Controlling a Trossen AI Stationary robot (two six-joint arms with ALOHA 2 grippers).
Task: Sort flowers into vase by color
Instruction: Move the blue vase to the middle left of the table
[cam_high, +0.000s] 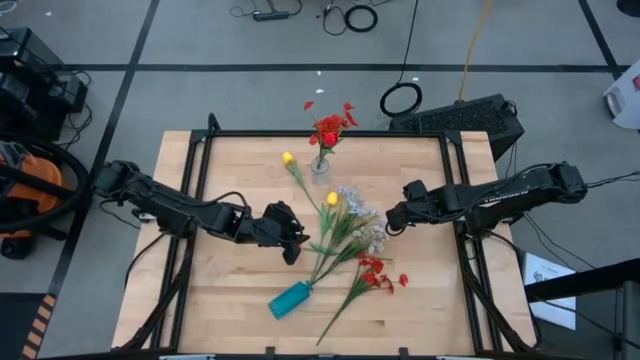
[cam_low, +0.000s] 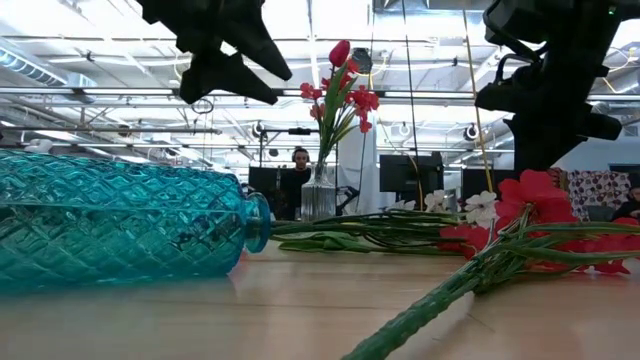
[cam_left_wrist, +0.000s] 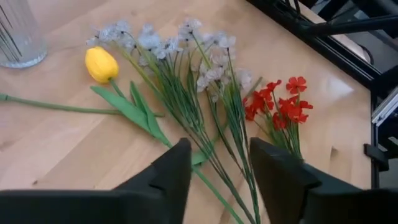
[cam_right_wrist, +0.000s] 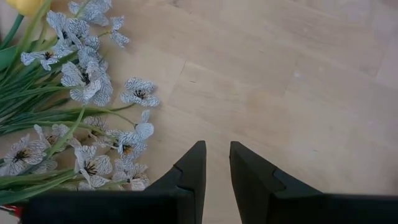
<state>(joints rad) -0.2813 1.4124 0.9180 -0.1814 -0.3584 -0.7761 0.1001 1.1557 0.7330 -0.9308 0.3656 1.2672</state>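
Overhead: left gripper beside loose flowers mid-table, right gripper opposite; red flowers in clear vase at the far edge, teal vase lying near. Low: teal vase on its side, stems at its mouth. Left wrist: fingers parted, empty, above stems. Right wrist: fingers narrowly apart, empty, beside white sprays.

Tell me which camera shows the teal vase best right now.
The low view: the teal vase fills its left side, lying on its side with stems running from its mouth. The high view shows the vase whole but small, lying near the front edge of the table. Neither wrist view shows it.
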